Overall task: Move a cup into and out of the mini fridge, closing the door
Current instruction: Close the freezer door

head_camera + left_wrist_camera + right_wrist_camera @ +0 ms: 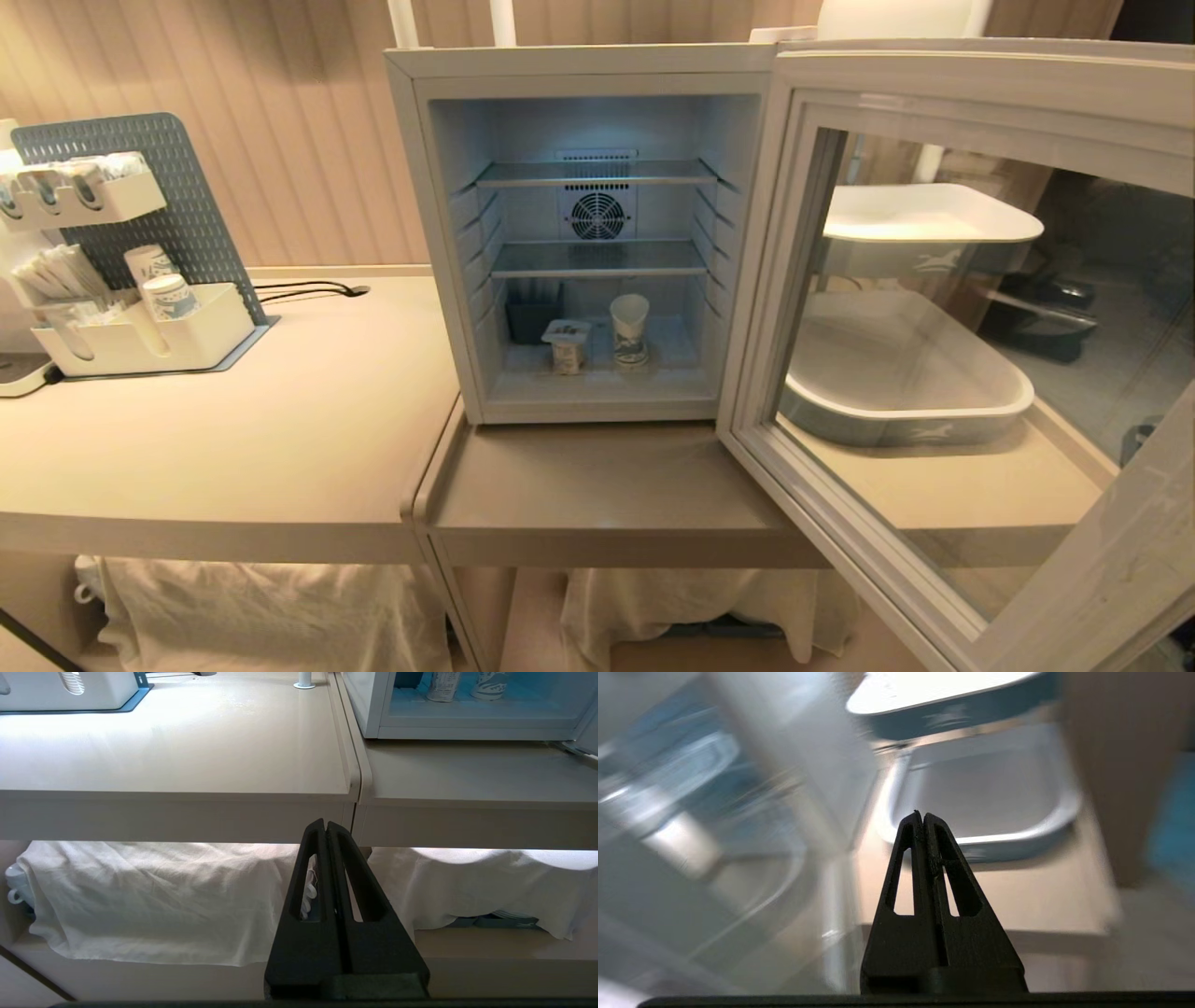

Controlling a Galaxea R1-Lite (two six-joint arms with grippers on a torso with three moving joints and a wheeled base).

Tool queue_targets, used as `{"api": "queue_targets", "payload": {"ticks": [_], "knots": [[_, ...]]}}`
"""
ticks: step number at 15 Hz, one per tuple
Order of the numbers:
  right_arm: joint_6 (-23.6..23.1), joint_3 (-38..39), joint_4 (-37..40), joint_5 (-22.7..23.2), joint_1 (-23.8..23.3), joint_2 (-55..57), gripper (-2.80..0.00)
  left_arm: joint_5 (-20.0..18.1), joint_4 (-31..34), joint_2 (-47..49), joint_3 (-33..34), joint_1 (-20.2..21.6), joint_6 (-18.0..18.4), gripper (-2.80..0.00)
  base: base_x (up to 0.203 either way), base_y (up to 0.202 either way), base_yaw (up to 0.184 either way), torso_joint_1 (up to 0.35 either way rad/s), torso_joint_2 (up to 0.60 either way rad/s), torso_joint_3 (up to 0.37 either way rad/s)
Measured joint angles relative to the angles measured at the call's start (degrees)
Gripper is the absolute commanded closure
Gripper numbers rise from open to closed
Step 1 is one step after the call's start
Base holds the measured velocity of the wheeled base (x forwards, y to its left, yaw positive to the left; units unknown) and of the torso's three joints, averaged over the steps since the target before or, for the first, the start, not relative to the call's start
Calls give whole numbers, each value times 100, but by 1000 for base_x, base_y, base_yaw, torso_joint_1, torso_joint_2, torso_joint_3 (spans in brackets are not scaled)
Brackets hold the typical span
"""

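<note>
The white mini fridge stands on the counter with its glass door swung wide open to the right. On the fridge floor the small paper cup with a blue-green pattern stands upright, right of a small foil-lidded pot. The cup's base also shows in the left wrist view. My left gripper is shut and empty, parked low before the counter's front edge. My right gripper is shut and empty, in front of the open door's outer side, pointing toward the trays. Neither gripper shows in the head view.
Two white-and-blue trays lie behind the open door, one raised above the other. A grey pegboard organiser with cups and sachets stands at the far left. A dark box sits inside the fridge. White cloth hangs under the counter.
</note>
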Motion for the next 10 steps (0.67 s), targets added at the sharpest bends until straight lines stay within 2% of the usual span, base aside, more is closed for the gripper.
{"api": "queue_targets", "payload": {"ticks": [2, 5, 7, 10], "knots": [[188, 119, -198, 328, 908, 34, 0, 0, 1, 0, 0, 1, 0, 0, 0, 0, 0, 0, 0, 0], [503, 389, -312, 462, 2115, -48, 0, -1, -1, 0, -2, 1, -1, 0, 0, 0, 0, 0, 0, 0], [721, 626, -334, 479, 2531, -193, 0, -1, 1, 0, 0, 6, 0, 0, 0, 0, 0, 0, 0, 0], [877, 847, -323, 477, 2826, -461, 0, 0, -1, 0, -2, 0, -2, 0, 0, 0, 0, 0, 0, 0]]}}
